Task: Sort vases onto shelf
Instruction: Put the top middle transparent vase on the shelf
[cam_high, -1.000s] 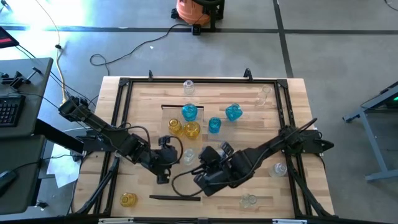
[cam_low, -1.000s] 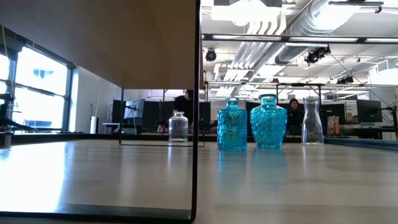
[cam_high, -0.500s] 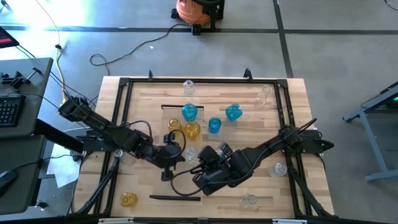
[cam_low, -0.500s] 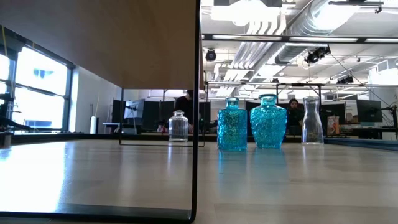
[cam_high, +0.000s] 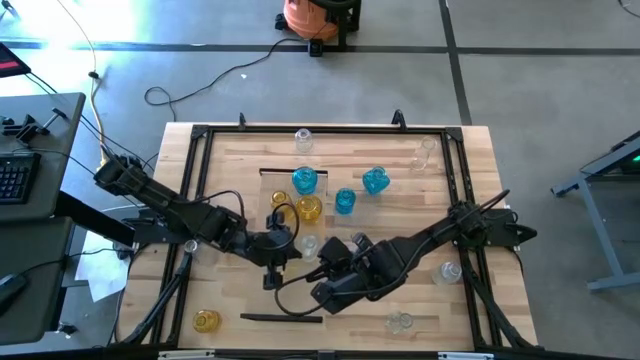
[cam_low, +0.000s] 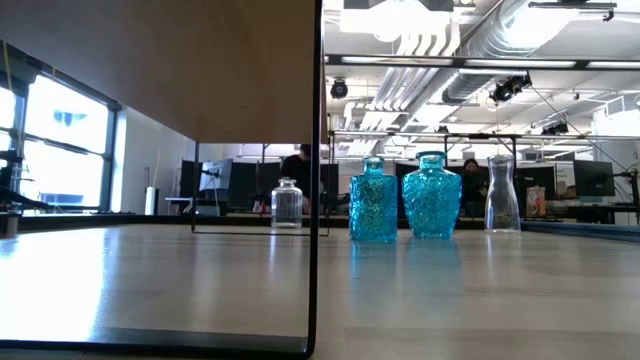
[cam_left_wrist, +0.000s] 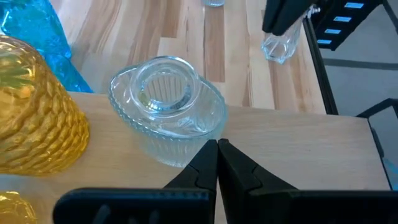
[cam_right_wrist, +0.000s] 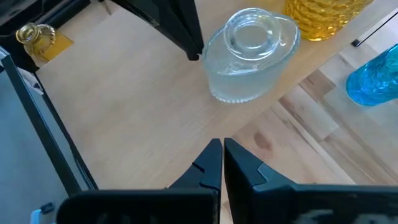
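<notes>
Both hands clenched, nothing grasped: left hand (cam_left_wrist: 217, 144) and right hand (cam_right_wrist: 222, 144) flank clear vase (cam_left_wrist: 168, 107), apparently on shelf (cam_right_wrist: 137, 124).

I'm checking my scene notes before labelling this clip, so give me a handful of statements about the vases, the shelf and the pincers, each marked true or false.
1. Both pincers are shut and empty. True: the left pincer and the right pincer show fingers together with nothing between them.
2. The clear vase in front of both pincers lies on its side. False: it stands upright on the shelf, mouth up.
3. A yellow vase stands next to that clear vase. True.
4. The left pincer grips a blue vase. False: it holds nothing; the blue vases stand apart from it.
5. One yellow vase stands alone near the table's front left corner. True.
</notes>
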